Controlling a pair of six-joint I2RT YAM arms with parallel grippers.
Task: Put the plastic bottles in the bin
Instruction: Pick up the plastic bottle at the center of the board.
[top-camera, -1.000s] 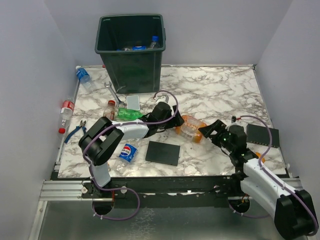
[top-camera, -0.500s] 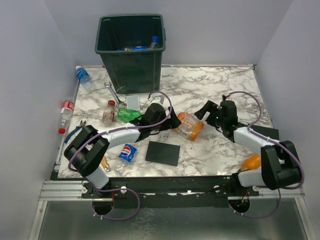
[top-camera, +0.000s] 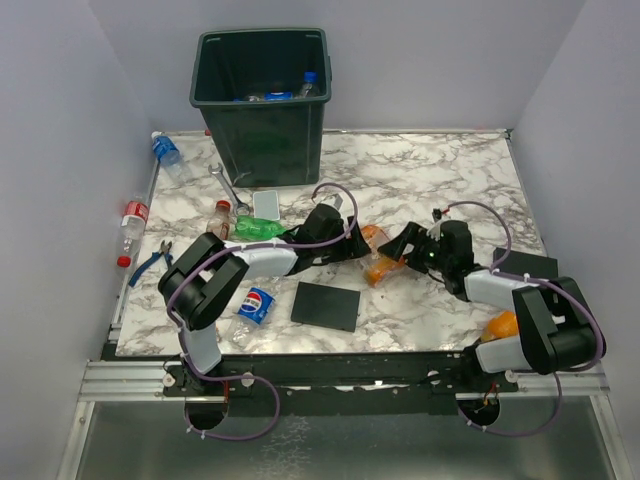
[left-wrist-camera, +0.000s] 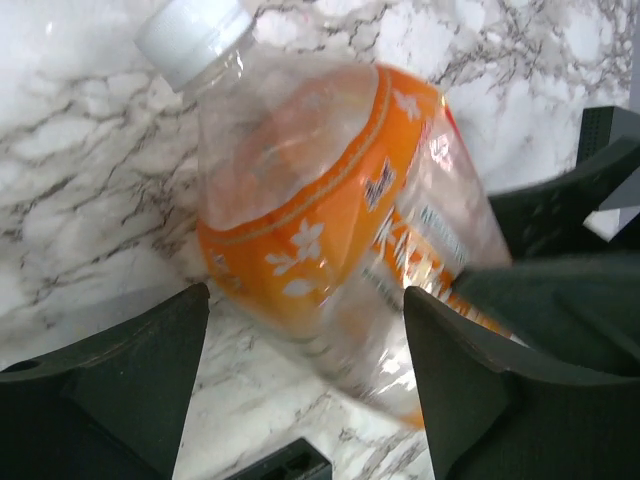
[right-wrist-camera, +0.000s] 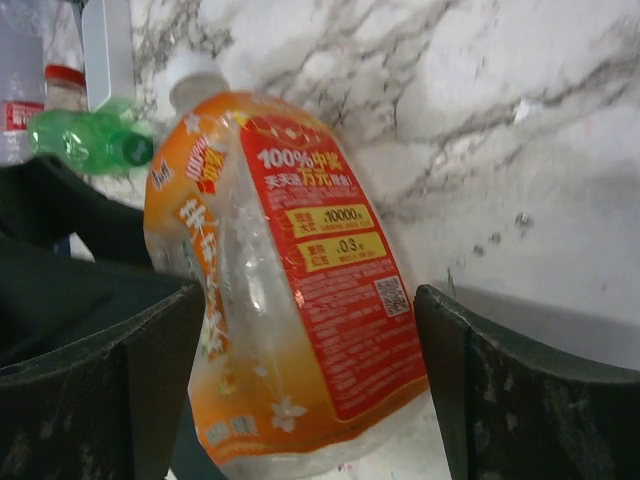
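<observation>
A crushed clear bottle with an orange and red label (top-camera: 379, 264) lies near the table's middle. My left gripper (top-camera: 358, 246) is open at its left side. In the left wrist view the bottle (left-wrist-camera: 340, 220) lies partly between the open gripper's (left-wrist-camera: 305, 300) jaws. My right gripper (top-camera: 402, 250) is open at the bottle's right side. In the right wrist view the bottle (right-wrist-camera: 290, 300) fills the gap of the open gripper (right-wrist-camera: 310, 295). The dark green bin (top-camera: 262, 140) stands at the back with bottles inside (top-camera: 280, 95).
Loose bottles: green (top-camera: 258, 228), blue Pepsi (top-camera: 257, 304), red-capped (top-camera: 218, 220), blue (top-camera: 166, 152), red-labelled (top-camera: 130, 228), orange (top-camera: 502, 325). Black plates lie at front centre (top-camera: 326, 305) and right (top-camera: 525, 268). A wrench (top-camera: 228, 186) and pliers (top-camera: 152, 262) lie at the left.
My right gripper swung toward the far side, then came back down to the orange bottle's right side. My left gripper drew back a little, then returned to the bottle.
</observation>
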